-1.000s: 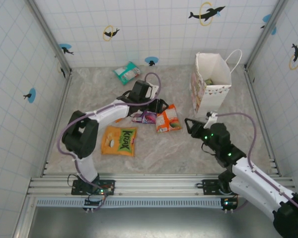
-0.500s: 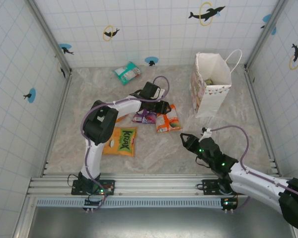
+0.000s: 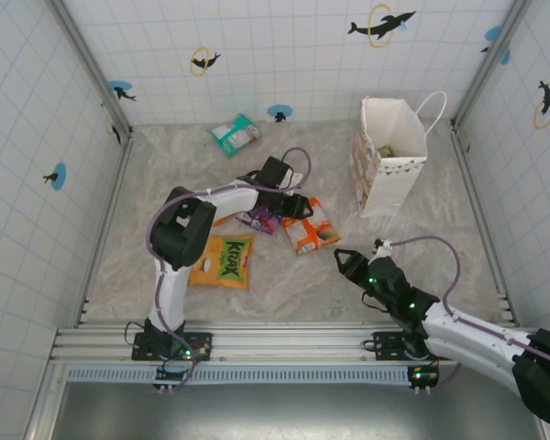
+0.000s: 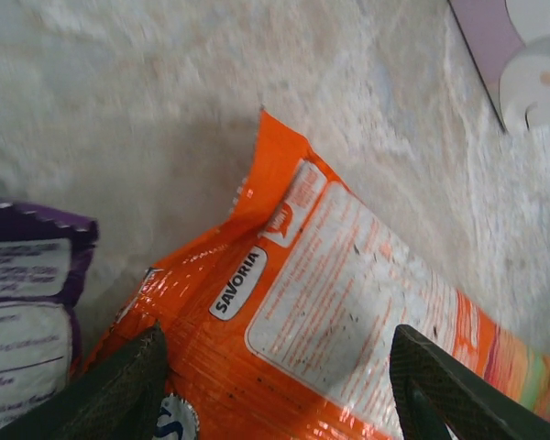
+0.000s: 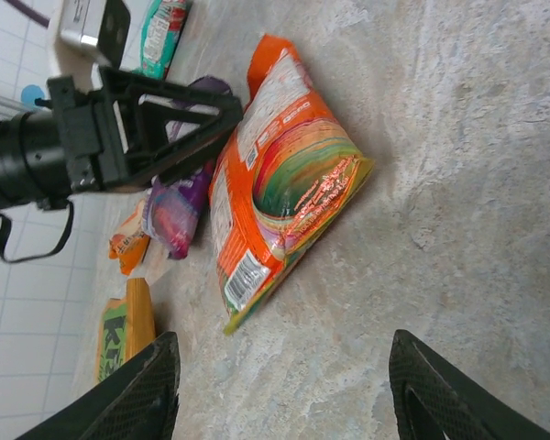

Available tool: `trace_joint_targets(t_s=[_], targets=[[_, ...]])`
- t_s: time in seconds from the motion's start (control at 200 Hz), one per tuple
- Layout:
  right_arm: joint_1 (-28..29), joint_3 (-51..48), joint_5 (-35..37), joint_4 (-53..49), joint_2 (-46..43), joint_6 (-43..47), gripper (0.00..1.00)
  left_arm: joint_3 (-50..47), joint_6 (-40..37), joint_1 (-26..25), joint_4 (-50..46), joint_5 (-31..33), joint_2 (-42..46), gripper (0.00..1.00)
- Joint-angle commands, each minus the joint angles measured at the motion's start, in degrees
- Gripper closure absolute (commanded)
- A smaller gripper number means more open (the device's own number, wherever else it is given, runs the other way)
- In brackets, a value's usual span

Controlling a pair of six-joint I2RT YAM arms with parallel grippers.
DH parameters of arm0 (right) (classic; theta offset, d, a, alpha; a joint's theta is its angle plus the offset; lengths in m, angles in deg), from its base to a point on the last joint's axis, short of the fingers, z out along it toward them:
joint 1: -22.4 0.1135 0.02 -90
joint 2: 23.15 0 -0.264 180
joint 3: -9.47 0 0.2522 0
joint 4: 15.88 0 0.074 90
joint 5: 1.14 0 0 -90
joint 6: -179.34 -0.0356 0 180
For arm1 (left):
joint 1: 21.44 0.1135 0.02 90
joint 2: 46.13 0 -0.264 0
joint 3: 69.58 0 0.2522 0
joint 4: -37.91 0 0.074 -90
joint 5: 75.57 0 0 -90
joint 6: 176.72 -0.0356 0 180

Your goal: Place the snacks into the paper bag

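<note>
The orange-red packet (image 3: 309,225) lies mid-table with my left gripper (image 3: 296,205) open over its upper end. In the left wrist view its fingers straddle that packet (image 4: 330,312) without closing on it. The purple packet (image 3: 257,220) lies just to its left, partly under the arm. The large orange packet with the green logo (image 3: 222,260) lies lower left, and the teal-white packet (image 3: 236,134) lies at the back. The white paper bag (image 3: 390,160) stands open at the back right. My right gripper (image 3: 346,264) is open and empty, low over the bare table just below and right of the orange-red packet (image 5: 280,183).
Tiled walls with metal rails close off the table at the back and both sides. A tiny orange packet (image 5: 128,246) lies beside the purple one (image 5: 179,206). Something greenish shows inside the bag's mouth (image 3: 385,149). Bare marble lies between my right gripper and the bag.
My left gripper came down over the orange-red packet, which slid a little towards the near edge and turned. My right gripper pulled back from beside the bag, down and left.
</note>
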Motion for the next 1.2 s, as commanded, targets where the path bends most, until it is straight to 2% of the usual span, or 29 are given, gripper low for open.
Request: trace_joint_targets(t_s=[0.0,0.17,0.36,0.43,0.535,0.701,0.826,0.931,1.196], targets=[[-1.49,-0.60,-0.95,-1.34,-1.40,0.51,0.38,-3.40,-0.14,-0.24,-3.12,-3.31,2.63,0.35],[-3.64,-1.20,-4.69,-1.36,-1.37,0.85,0.37,-7.39,0.13,-1.81,-1.56,-6.72,4.85,0.37],[-3.97,-1.21,-6.90,1.44,1.99,0.32,0.36,-10.46,4.93,-3.44,1.88,-10.71,7.80,0.37],[-3.99,-1.33,-6.72,2.15,2.98,0.32,0.36,-10.73,5.31,-3.43,2.33,-9.81,9.16,0.37],[-4.98,-2.36,-6.25,3.52,3.87,-0.60,0.36,-9.65,4.52,-3.13,0.87,-5.20,10.04,0.35],[-9.84,-4.10,-6.29,2.98,1.66,0.34,0.37,-8.96,4.78,-2.46,0.65,-2.96,8.97,0.35],[-14.70,-5.65,-11.18,4.91,1.06,1.36,0.37,-9.36,4.53,-2.46,0.60,-2.90,7.49,0.38],[-18.43,-7.15,-17.17,11.11,2.36,1.49,0.37,-9.84,4.76,-2.46,0.91,-3.17,6.54,0.42],[-21.31,-7.00,-21.81,15.26,8.52,1.94,0.39,-10.25,5.47,-2.46,2.14,-3.35,5.03,0.52]])
